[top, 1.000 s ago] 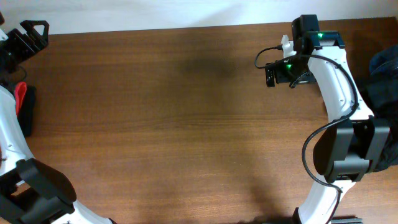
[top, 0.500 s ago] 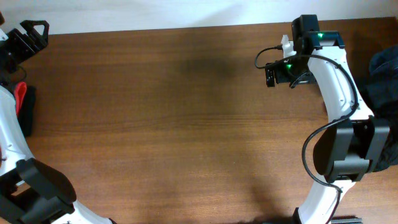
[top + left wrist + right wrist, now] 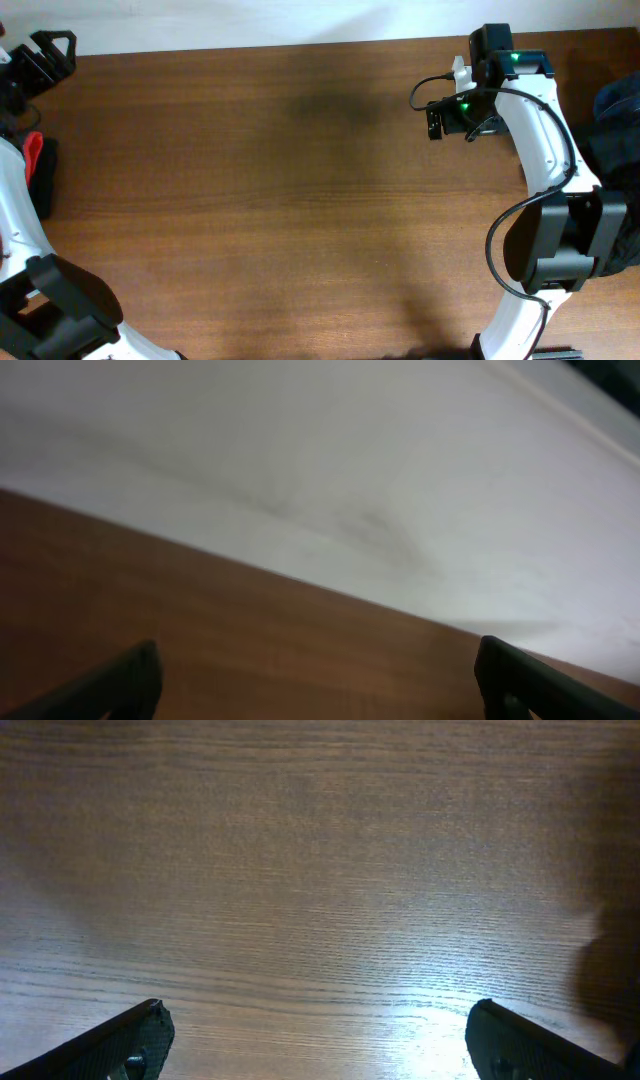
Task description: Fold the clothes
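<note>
Little is changing. The pants (image 3: pixel 46 182) are lying untouched at the table's (image 3: pixel 300 200) left edge, seemingly bunched and half hidden by the arm. The left gripper (image 3: pixel 318 652), jaws spread and empty, is edging slightly toward the table's far-left corner. The right gripper (image 3: pixel 318 1012), likewise spread and empty, is hanging over the table's far-right side. Folding is not yet beginning.
</note>
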You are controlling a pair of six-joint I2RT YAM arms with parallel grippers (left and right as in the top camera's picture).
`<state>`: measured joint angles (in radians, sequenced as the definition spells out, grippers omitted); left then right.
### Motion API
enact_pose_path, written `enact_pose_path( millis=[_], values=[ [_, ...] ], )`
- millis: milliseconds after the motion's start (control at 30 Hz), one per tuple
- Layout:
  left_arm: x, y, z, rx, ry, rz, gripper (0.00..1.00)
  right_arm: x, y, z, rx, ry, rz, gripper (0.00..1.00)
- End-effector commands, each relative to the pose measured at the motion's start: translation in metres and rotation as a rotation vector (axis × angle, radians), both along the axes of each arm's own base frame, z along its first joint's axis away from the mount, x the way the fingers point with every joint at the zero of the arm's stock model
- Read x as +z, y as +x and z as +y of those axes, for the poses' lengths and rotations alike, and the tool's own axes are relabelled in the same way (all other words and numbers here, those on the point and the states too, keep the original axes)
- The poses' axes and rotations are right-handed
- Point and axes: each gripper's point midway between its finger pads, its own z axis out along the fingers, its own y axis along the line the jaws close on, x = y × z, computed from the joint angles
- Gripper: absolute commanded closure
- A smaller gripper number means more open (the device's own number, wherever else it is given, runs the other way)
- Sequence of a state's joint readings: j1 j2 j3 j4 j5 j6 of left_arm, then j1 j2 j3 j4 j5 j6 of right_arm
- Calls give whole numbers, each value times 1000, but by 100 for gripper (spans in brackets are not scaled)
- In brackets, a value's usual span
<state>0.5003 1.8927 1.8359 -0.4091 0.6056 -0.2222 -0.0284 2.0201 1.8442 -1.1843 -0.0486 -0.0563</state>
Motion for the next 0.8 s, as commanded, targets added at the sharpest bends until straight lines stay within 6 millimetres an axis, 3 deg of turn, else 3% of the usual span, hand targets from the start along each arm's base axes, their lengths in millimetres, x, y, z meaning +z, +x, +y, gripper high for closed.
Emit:
enact_pose_path(
  millis=[0,100,167,300,367,400,433,500,767],
  values=[
    [-2,0,1,0,-4,2,0,7,-1,-1,-1,-12,-15,1],
    [-16,-6,-2,3,-36,67,0,7,-1,-1,0,-12,-15,2],
    [-30,-12,6,38,16,126,0,7,-1,-1,0,-12,-15,2],
    [-74,-38,65,350,177,355,2,7,-1,-1,-1,-12,-15,1],
    [-87,-56,92,483,251,445,32,7,-1,-1,0,-12,-15,1],
    [-91,-66,103,538,282,484,57,7,-1,-1,0,-12,-15,2],
    [-95,-74,113,582,304,518,74,7,-1,-1,-1,-13,-15,1],
    [-102,-84,125,625,321,558,100,7,-1,-1,0,-13,-15,2],
    [-166,-91,143,519,349,707,100,7,-1,-1,0,-12,-15,1]
  ],
)
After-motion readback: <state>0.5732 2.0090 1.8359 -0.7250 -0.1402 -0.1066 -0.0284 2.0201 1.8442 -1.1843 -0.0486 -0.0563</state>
